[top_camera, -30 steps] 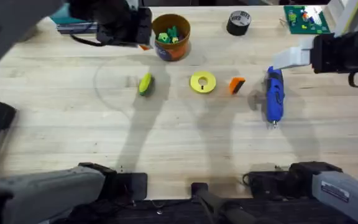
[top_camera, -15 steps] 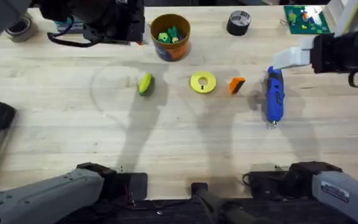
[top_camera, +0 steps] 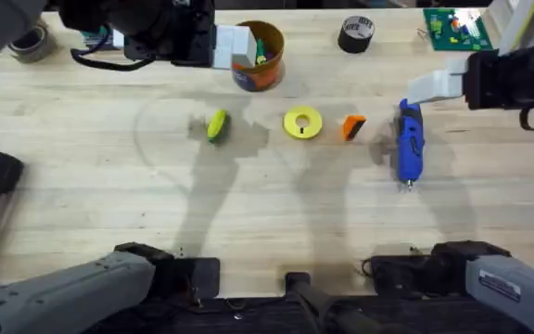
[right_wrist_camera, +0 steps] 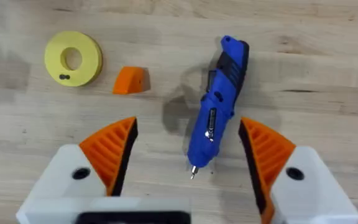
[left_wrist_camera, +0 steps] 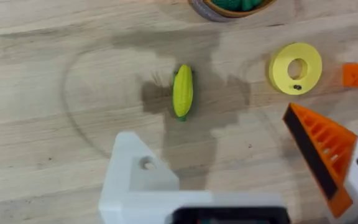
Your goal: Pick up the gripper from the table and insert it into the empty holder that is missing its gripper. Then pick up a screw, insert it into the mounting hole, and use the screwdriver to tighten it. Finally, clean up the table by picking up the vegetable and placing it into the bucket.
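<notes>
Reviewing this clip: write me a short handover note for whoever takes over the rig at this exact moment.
Left gripper: jaws open, empty; one finger is a bare white holder with no orange pad, hovering above the vegetable.
Right gripper: jaws open, empty, above the screwdriver.
On the table, in a row: vegetable, yellow ring, loose orange gripper, screwdriver. A small dark piece, maybe the screw, lies on the ring. Bucket at the far side, already holding green items.
Done: nothing.
Left: fit gripper into holder, screw and tighten, bin the vegetable.
</notes>
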`<act>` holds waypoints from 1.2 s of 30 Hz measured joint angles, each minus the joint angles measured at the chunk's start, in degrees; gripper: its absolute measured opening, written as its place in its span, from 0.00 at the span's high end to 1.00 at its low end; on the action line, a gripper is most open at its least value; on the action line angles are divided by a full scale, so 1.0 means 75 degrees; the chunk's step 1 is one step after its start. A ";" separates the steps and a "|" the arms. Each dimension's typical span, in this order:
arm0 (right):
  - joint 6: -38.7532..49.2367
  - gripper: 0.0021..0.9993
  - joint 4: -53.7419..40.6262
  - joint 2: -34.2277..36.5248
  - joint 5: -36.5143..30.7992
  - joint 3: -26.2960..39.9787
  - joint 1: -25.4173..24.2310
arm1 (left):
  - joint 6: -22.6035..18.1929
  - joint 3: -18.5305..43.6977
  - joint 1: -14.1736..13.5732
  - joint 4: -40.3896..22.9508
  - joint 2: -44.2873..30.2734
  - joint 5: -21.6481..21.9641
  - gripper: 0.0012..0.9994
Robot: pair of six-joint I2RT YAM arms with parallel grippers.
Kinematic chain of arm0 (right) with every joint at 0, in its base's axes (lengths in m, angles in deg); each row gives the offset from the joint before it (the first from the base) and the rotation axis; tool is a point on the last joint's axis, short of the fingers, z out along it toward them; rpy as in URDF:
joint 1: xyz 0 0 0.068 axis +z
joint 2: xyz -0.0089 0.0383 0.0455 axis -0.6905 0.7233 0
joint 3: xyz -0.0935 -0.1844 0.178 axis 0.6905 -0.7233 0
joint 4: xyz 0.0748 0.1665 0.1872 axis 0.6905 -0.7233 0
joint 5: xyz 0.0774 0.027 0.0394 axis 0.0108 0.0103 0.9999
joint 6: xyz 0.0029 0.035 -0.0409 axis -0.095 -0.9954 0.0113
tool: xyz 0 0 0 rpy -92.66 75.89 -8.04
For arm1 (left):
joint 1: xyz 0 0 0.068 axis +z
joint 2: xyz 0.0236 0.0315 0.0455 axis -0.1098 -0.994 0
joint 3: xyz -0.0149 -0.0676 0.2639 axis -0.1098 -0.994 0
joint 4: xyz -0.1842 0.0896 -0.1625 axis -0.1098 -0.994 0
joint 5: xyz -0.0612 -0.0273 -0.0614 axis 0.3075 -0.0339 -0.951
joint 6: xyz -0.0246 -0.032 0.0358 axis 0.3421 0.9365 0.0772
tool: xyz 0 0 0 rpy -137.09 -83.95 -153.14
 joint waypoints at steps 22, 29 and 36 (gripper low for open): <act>0.0000 0.00 -0.0003 0.0000 0.0000 0.0000 0.0000 | 0.0000 0.0000 0.0000 0.0330 0.0000 0.0000 0.01; 0.0000 0.00 -0.0003 0.0000 -0.0003 0.0000 0.0000 | -0.1261 0.0000 0.0000 0.1005 0.0000 0.0180 0.01; 0.0000 0.00 -0.0006 0.0002 0.0000 0.0000 0.0000 | -0.1909 0.0000 0.0000 0.1005 0.0000 0.0447 0.01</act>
